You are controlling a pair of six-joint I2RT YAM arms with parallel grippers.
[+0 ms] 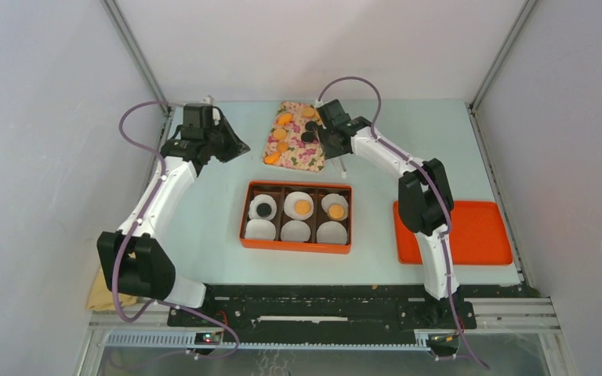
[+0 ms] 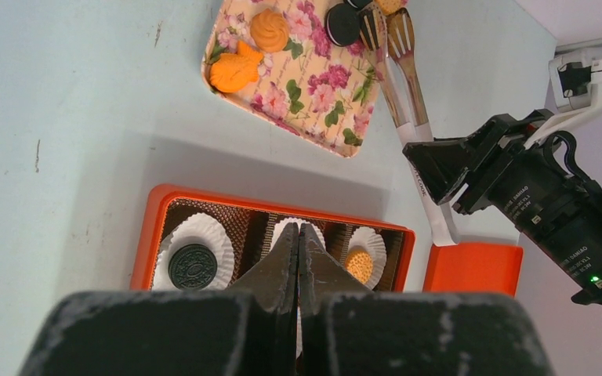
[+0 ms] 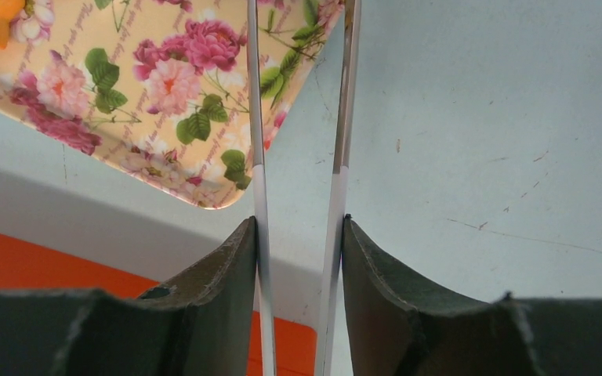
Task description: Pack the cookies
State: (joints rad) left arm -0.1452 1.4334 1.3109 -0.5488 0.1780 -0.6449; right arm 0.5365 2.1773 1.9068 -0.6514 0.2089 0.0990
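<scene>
Beside the floral tray [image 1: 302, 160], right claw [image 3: 298, 227] pinching thin flat tongs [image 3: 335, 211], left claw [image 2: 298, 235] closed, round cookies [image 1: 302, 207] in pleated cups [image 1: 295, 231]

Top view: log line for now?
right gripper: shut on tongs beside black cookie on floral tray | left gripper: shut, empty | box: three of six liners filled

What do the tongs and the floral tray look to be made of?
Tongs: the tips look like wood or bamboo, brown and matte; the handle end is white, maybe a paper or plastic sleeve. Tray: likely plastic or coated board, judging by the printed flower pattern, raised rim and slight sheen.
</scene>
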